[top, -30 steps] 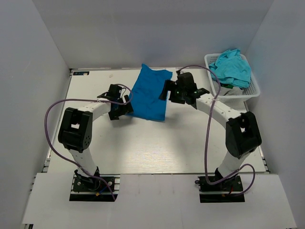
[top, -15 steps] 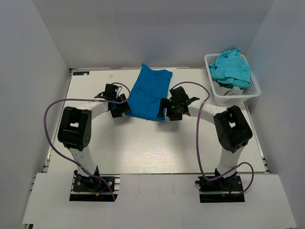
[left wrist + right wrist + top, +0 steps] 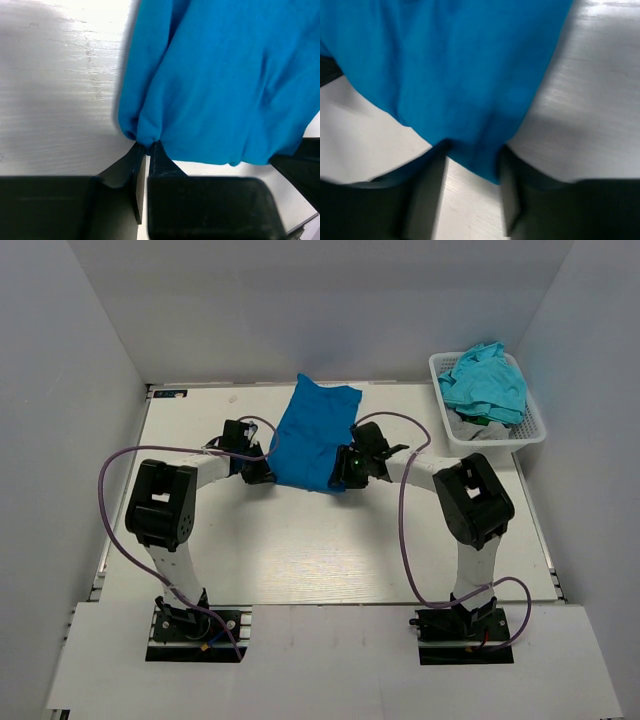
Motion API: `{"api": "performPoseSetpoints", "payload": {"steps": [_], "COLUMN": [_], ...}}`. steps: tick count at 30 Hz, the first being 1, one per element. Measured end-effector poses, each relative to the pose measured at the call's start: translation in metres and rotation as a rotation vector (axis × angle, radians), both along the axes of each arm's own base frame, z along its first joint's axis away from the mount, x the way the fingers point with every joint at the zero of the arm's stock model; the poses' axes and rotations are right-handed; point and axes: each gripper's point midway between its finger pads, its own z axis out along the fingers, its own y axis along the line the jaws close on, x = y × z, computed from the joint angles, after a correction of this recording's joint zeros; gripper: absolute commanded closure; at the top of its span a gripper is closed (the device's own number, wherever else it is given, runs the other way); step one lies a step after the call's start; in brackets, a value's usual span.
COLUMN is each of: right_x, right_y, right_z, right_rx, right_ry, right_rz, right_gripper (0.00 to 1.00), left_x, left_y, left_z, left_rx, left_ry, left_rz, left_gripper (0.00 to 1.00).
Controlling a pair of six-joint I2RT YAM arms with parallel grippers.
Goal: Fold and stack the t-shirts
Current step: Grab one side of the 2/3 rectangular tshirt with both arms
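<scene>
— How does the left gripper (image 3: pixel 146 146) stand?
— Jaws almost together, pinching the near left corner of the royal blue t-shirt (image 3: pixel 225 75).
— And the right gripper (image 3: pixel 470 152)?
— Jaws apart, astride the near right corner; that view is blurred.
— Where is the shirt?
— Flat on the table (image 3: pixel 300 540). The turquoise t-shirts (image 3: pixel 485 380) are heaped in the white basket (image 3: pixel 535 428), far right.
</scene>
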Motion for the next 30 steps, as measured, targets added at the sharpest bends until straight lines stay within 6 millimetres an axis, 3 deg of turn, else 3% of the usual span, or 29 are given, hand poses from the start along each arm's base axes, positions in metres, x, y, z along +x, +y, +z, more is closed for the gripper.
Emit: {"api": "performPoseSetpoints", "payload": {"steps": [2, 6, 10, 13, 17, 21, 26, 30], "right_x": [0.000, -0.001, -0.004, -0.018, -0.049, -0.095, -0.164, -0.205], "right_y": [0.001, 0.002, 0.000, -0.008, -0.019, -0.026, -0.039, -0.044], "right_z": [-0.005, -0.009, -0.008, -0.004, 0.019, 0.050, 0.066, 0.090], "right_rx": [0.002, 0.003, 0.006, 0.002, 0.021, 0.065, 0.107, 0.162], "right_ry": [0.008, 0.020, 0.021, 0.029, 0.029, 0.048, 0.163, 0.248], "right_rz": [0.002, -0.001, -0.008, -0.007, 0.021, 0.109, 0.228, 0.307], "right_gripper": [0.75, 1.00, 1.00, 1.00, 1.00, 1.00, 1.00, 1.00], "left_x": [0.001, 0.002, -0.001, -0.014, -0.070, -0.127, -0.179, -0.211], "left_y": [-0.001, -0.002, -0.001, 0.000, 0.000, -0.003, -0.007, -0.004], "left_z": [0.000, 0.001, 0.002, 0.005, 0.016, 0.048, 0.095, 0.112], "left_rx": [-0.003, -0.010, -0.010, -0.008, -0.025, -0.073, -0.170, -0.188], "left_ry": [-0.002, -0.007, 0.008, 0.038, 0.093, 0.102, 0.092, 0.158], "left_rz": [-0.002, -0.006, 0.014, 0.036, 0.041, 0.009, -0.037, -0.052], "left_gripper": [1.00, 1.00, 1.00, 1.00, 1.00, 1.00, 1.00, 1.00]}}
